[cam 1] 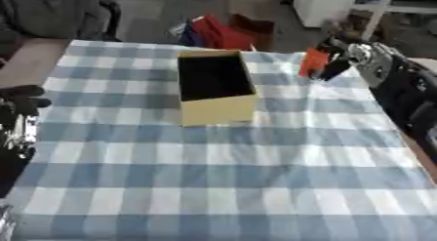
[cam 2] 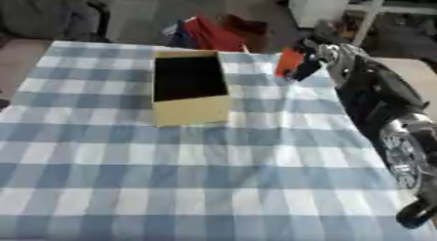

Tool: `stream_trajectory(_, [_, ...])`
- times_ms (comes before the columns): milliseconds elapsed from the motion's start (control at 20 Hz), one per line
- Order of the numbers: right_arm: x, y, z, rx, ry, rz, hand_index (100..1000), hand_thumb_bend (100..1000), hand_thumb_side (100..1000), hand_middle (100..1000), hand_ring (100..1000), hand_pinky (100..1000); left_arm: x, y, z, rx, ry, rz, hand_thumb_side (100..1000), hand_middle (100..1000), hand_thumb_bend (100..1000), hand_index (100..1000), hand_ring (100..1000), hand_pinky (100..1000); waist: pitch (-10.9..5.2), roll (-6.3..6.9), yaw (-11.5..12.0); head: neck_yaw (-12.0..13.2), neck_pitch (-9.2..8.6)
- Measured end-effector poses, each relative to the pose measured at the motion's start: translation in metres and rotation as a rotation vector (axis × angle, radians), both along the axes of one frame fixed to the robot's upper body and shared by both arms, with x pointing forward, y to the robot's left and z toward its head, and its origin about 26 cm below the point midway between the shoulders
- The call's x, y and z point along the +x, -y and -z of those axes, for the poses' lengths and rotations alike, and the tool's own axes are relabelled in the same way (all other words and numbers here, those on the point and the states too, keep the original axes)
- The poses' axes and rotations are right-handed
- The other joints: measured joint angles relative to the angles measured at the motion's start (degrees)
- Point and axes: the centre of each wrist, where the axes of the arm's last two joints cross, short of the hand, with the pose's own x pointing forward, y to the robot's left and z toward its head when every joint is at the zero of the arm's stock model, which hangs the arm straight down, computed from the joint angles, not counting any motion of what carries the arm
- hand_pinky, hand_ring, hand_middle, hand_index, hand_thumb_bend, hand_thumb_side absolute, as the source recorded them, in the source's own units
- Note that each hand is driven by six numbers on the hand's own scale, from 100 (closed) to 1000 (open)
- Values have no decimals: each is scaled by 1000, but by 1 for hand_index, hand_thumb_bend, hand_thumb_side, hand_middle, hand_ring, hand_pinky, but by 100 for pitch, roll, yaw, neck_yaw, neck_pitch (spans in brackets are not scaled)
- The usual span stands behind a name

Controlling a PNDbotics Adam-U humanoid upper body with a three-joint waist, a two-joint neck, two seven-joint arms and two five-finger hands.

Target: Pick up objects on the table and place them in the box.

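Note:
A yellow cardboard box (cam 1: 218, 110) stands open on the checked tablecloth, its dark inside showing nothing I can make out. To its right, my right hand (cam 1: 339, 57) is raised at the table's far right with its fingers curled round a small orange-red object (cam 1: 313, 61). The object hangs above the cloth, apart from the box. My left hand (cam 1: 19, 104) hovers over the left edge of the table, dark and blurred, holding nothing that I can see.
The blue and white checked cloth (cam 1: 222, 176) covers the table. Beyond the far edge lie red and blue items (cam 1: 213, 32) and a brown box (cam 1: 256, 28) on the floor. A person sits at the far left.

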Motion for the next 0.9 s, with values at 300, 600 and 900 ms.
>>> stream_trajectory(300, [10,-49,-33,-70,43,-187,735,188,196,586,774,775,1,2,-1,2,1,11,592,660,100,733,668,834,34,25,98,-146,0])
stream_trajectory(600, [10,-73,-37,-117,32,-340,771,184,198,632,782,777,2,3,-3,2,7,18,592,660,100,732,667,834,68,25,199,-257,0])
stream_trajectory(900, [6,-84,-13,-110,-6,-404,829,179,204,714,793,778,4,6,-5,0,15,33,592,659,100,732,666,835,129,24,333,-376,0])
